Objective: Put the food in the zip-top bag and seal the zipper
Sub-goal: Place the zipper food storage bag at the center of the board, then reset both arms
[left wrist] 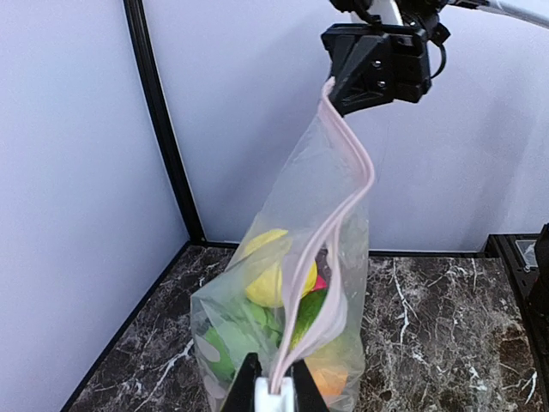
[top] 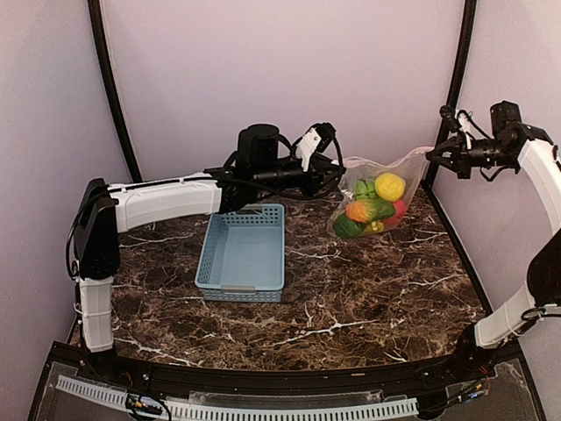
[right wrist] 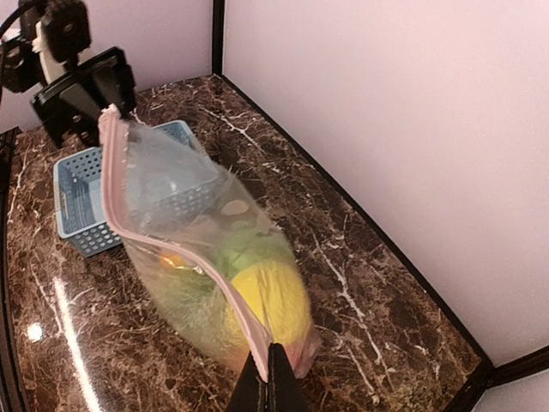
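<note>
The clear zip-top bag [top: 377, 189] hangs stretched between my two grippers over the back right of the table. Inside it lies the food: a yellow lemon [left wrist: 268, 276], green pieces [left wrist: 230, 342], an orange [left wrist: 330, 378] and a pink-red ball [left wrist: 320, 281]. The pale pink zipper [left wrist: 350, 202] runs along the top edge, its two strips parted in the middle. My left gripper [left wrist: 275, 371] is shut on the zipper's near end at the white slider tab [left wrist: 276, 396]. My right gripper [right wrist: 273, 350] is shut on the zipper's other end [right wrist: 257, 339].
A light blue slatted basket [top: 244, 253] stands on the dark marble table [top: 368, 298] left of the bag, under the left arm. Pale walls and black corner posts [top: 451, 88] close in the back and the right side close to the bag.
</note>
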Action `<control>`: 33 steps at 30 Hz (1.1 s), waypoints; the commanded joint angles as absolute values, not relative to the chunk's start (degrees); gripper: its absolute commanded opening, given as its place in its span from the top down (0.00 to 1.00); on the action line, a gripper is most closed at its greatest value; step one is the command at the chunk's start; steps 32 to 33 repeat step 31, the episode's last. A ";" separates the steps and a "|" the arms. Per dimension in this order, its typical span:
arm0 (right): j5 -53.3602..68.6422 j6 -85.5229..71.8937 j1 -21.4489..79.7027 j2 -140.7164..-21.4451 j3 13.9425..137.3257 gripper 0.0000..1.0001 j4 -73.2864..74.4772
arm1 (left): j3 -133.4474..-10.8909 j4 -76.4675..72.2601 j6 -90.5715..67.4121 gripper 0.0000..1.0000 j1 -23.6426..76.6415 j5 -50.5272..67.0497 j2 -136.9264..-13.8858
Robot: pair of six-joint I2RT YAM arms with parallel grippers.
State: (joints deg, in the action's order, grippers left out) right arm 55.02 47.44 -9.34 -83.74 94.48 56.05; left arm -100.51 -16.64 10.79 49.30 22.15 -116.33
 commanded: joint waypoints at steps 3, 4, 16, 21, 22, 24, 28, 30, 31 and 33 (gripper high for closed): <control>56.14 56.46 -9.27 -70.24 70.92 0.82 49.44 | -91.20 -9.36 13.41 0.81 50.03 28.50 -111.77; 55.55 58.23 -9.23 -68.69 68.41 0.73 50.69 | -88.19 -8.68 13.82 0.77 50.28 28.97 -110.82; 60.64 56.49 -9.40 -62.63 69.60 0.61 59.21 | -74.41 -2.80 19.69 0.57 53.98 21.85 -92.59; 58.05 38.79 -9.40 -62.79 72.83 0.54 50.69 | -69.38 -5.25 17.34 0.50 54.01 9.46 -85.96; 56.57 33.23 -9.40 -62.26 73.09 0.52 46.98 | -68.79 -5.66 15.98 0.41 53.98 1.77 -83.72; 51.74 21.87 -9.40 -60.54 71.93 0.43 38.76 | -67.11 -5.78 13.87 0.28 53.49 -9.16 -80.30; 42.81 14.03 -9.40 -59.61 69.45 0.37 29.45 | -65.26 -2.75 12.44 0.16 51.36 -17.25 -75.01; 41.76 12.03 -9.40 -59.36 67.44 0.36 26.86 | -63.84 -1.86 12.28 0.14 50.96 -18.84 -73.23; 41.30 10.61 -9.40 -59.20 66.48 0.36 25.69 | -63.39 -1.63 12.20 0.13 50.92 -19.37 -72.78; 41.30 10.61 -9.40 -59.20 66.48 0.36 25.69 | -63.39 -1.63 12.20 0.13 50.92 -19.37 -72.78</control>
